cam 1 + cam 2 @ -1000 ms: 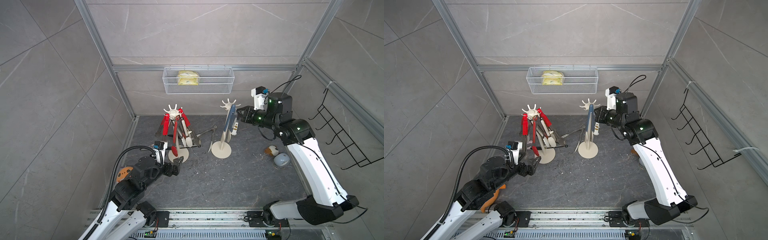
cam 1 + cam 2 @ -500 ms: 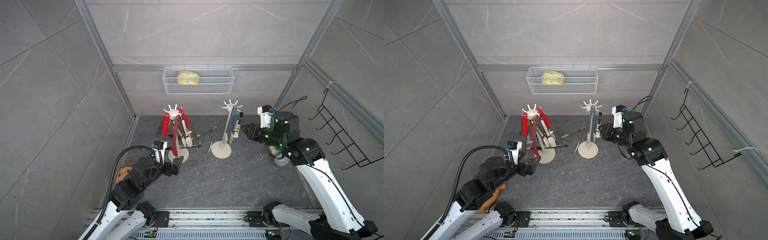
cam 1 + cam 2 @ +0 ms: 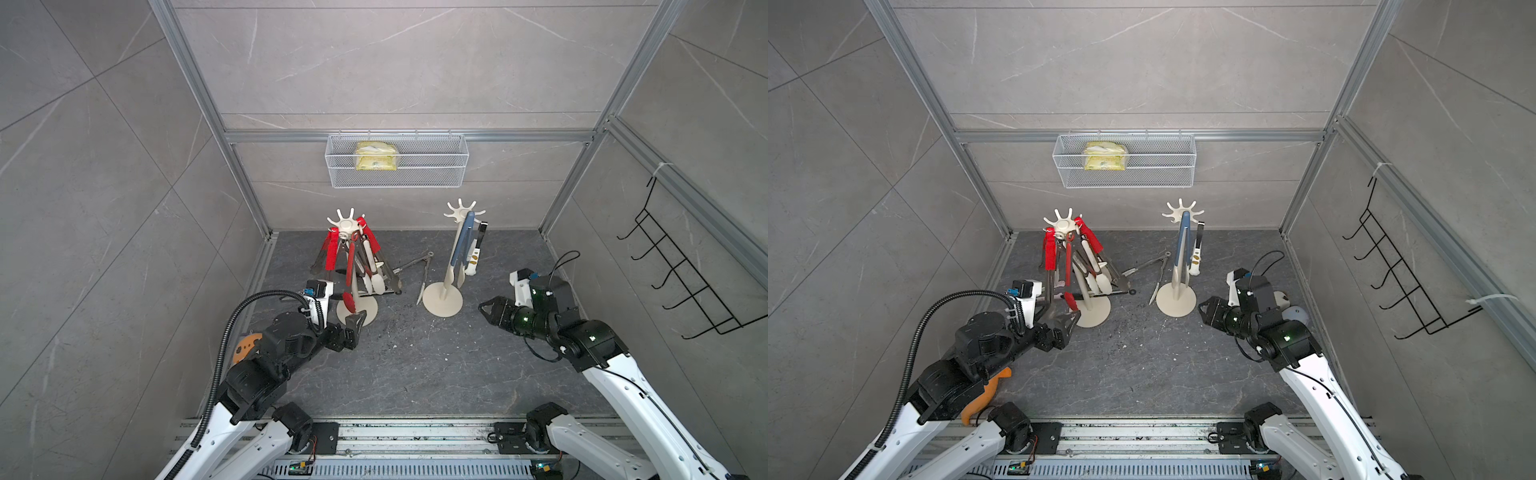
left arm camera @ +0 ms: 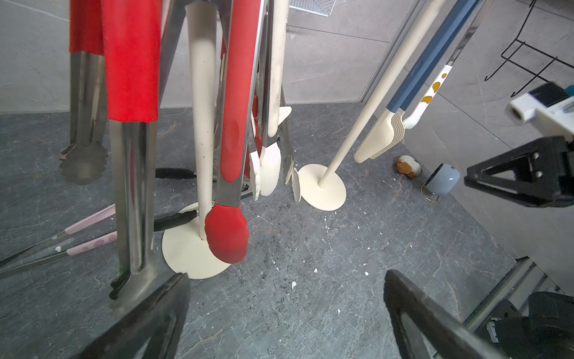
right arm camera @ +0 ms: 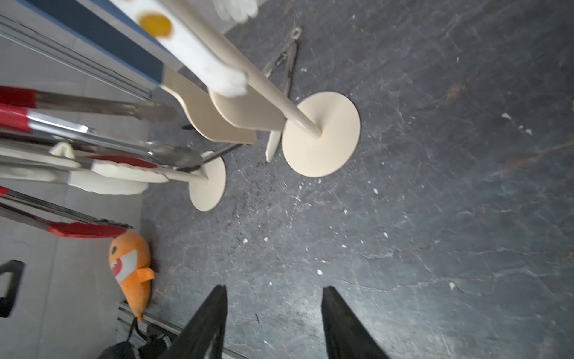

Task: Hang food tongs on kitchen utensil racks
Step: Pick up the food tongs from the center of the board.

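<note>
In both top views bare steel tongs [image 3: 420,270] lie on the surface between the crowded left rack [image 3: 347,225] and the right rack [image 3: 459,212], which has free prongs. The right claw [image 3: 483,309], near that rack's base, looks best placed to fetch them. Left wrist view: the left claw [image 4: 285,276] gapes wide and empty, hemmed in by hanging red-tipped tongs [image 4: 228,236]. Right wrist view: jaws partly apart, nothing held, open surface ahead; gripping near the ring end should ease hooking.

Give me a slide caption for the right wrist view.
Open right end effector faces the cream rack holding blue tongs.
</note>
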